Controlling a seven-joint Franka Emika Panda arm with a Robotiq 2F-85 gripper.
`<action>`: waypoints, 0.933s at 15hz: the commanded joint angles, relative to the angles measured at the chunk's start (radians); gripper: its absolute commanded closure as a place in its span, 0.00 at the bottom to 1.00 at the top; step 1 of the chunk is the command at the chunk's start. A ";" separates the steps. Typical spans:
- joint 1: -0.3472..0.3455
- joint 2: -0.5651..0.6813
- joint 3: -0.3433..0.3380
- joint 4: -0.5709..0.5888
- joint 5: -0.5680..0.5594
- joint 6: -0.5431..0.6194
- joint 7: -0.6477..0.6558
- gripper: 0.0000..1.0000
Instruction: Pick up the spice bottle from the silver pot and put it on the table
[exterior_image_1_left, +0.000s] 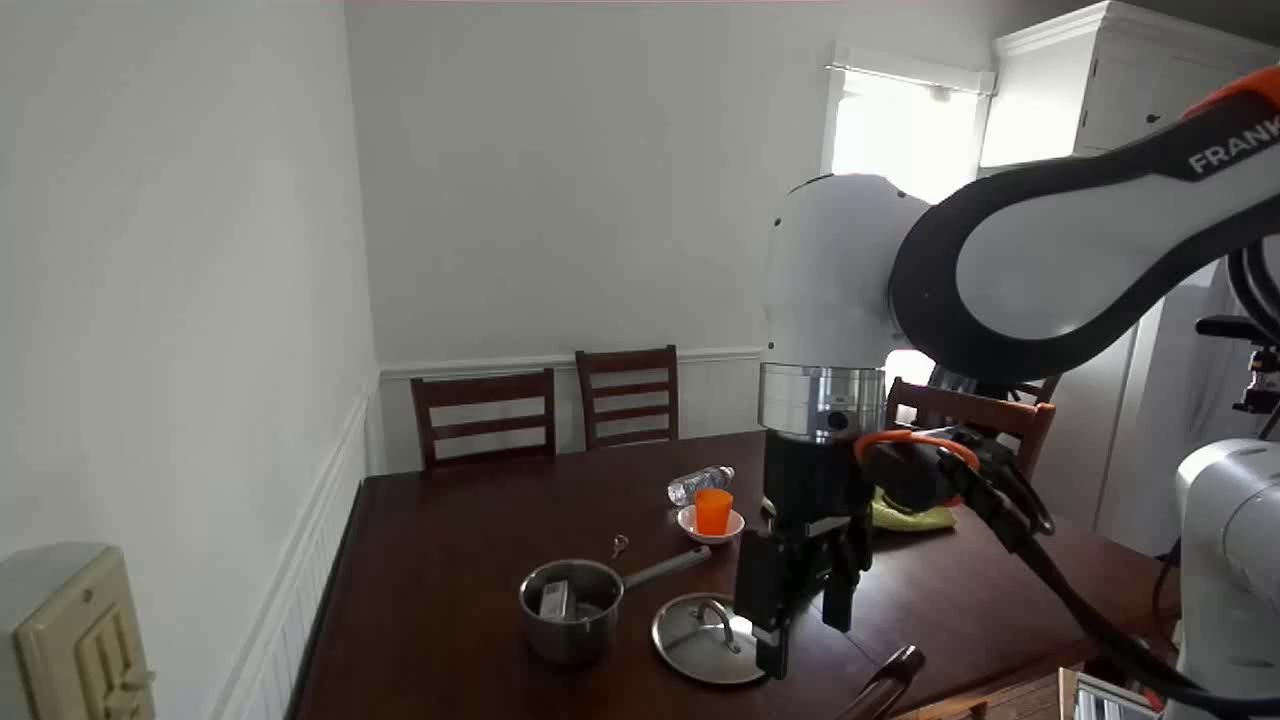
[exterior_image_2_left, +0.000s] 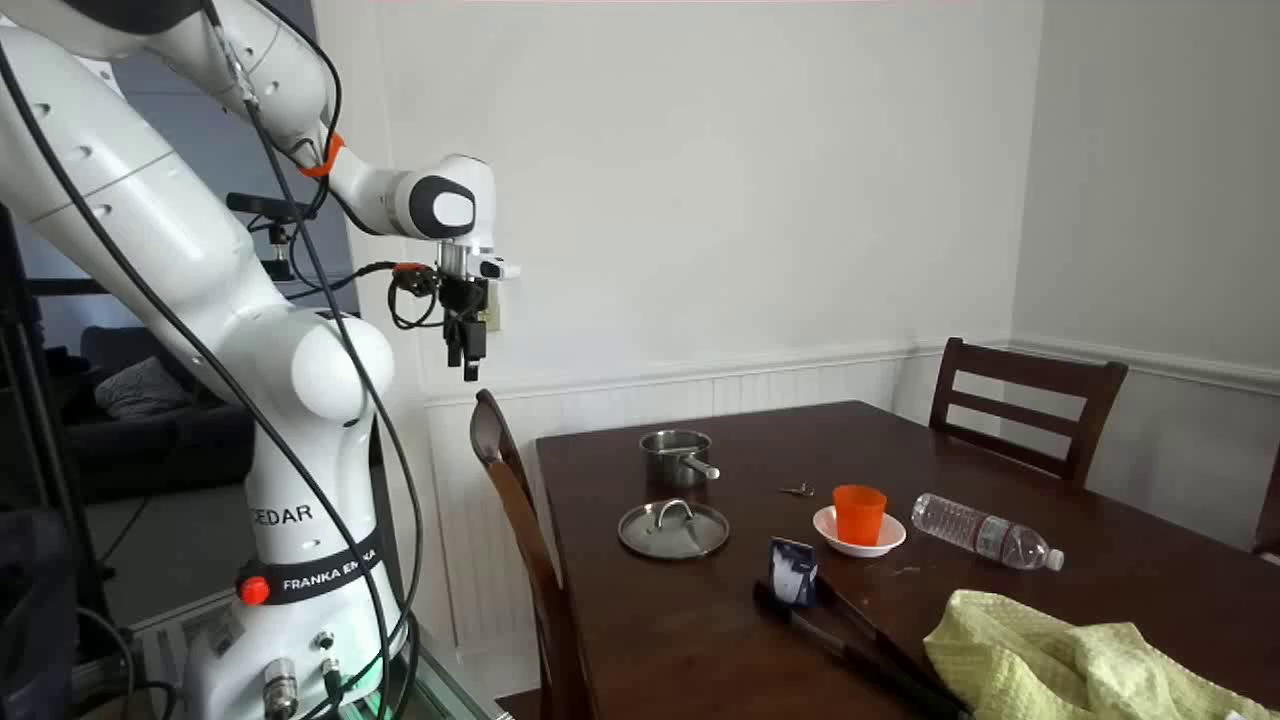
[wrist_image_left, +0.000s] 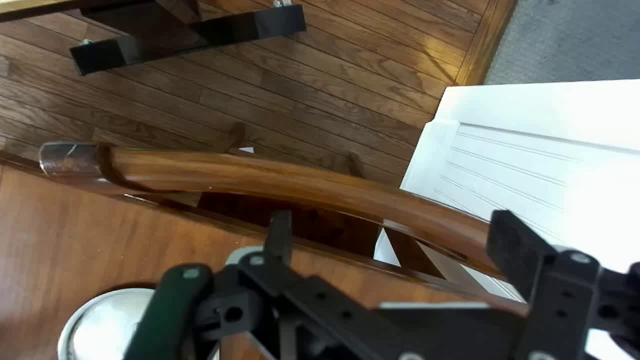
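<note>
The silver pot stands upright on the dark brown table, its handle pointing away from the wall. It also shows in an exterior view. A small pale grey-white object, apparently the spice bottle, leans inside the pot; the pot's wall hides it in an exterior view. My gripper hangs in the air above the chair at the table's end, well away from the pot and higher than it. In the wrist view the fingers are wide apart with nothing between them. The pot is mostly hidden there.
The steel lid lies beside the pot. A chair back stands at the table's edge below my gripper. An orange cup in a white bowl, a plastic bottle, black tongs, a packet and a yellow cloth lie farther along.
</note>
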 joint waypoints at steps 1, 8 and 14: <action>0.005 0.000 -0.005 0.001 -0.004 -0.001 0.002 0.00; -0.047 0.043 0.006 0.031 0.005 0.019 0.119 0.00; -0.265 0.282 -0.047 0.148 -0.174 0.284 0.246 0.00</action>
